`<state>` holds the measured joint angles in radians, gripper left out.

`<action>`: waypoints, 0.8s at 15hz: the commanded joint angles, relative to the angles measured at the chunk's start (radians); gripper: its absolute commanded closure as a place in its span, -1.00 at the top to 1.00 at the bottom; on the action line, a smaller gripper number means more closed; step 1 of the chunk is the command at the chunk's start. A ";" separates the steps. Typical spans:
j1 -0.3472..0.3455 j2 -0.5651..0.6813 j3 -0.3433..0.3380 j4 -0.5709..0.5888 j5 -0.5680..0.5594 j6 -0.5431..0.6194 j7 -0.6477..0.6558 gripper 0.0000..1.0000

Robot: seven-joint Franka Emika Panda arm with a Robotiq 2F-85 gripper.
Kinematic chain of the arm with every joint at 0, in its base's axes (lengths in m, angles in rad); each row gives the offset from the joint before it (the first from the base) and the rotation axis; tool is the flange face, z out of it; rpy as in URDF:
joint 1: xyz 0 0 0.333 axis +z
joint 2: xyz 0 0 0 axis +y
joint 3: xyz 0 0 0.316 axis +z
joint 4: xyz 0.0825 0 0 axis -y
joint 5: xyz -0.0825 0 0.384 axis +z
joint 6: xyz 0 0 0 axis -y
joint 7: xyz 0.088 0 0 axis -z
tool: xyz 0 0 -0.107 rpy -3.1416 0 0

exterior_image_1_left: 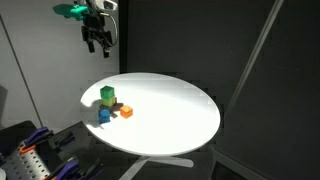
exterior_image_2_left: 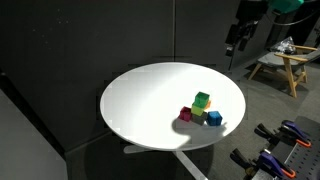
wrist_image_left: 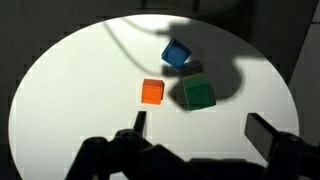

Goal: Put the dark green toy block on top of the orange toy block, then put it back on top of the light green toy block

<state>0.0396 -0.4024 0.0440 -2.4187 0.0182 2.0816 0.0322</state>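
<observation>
The blue toy cube (wrist_image_left: pixel 176 54), orange toy cube (wrist_image_left: pixel 152 91) and dark green toy block (wrist_image_left: pixel 198 93) are clustering tightly, leaving the round white worktop (wrist_image_left: pixel 70 90) open around them.

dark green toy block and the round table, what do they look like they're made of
The dark green toy block: probably painted wood or hard plastic; flat, evenly coloured faces, crisp edges, no glare. Too small to settle which. The round table: smooth white top, perhaps laminate or painted board; uniform, no grain visible.

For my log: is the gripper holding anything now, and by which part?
Nothing is held: the gripper hangs empty above the table, jaws apart.
</observation>
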 commanded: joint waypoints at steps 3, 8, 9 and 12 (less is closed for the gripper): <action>0.026 0.173 0.028 0.112 0.009 0.029 0.011 1.00; 0.036 0.300 0.054 0.142 -0.017 0.105 0.046 1.00; 0.037 0.323 0.057 0.147 -0.021 0.118 0.058 1.00; 0.042 0.381 0.060 0.157 -0.031 0.157 0.090 1.00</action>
<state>0.0771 -0.0781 0.0989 -2.2996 0.0112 2.2184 0.0726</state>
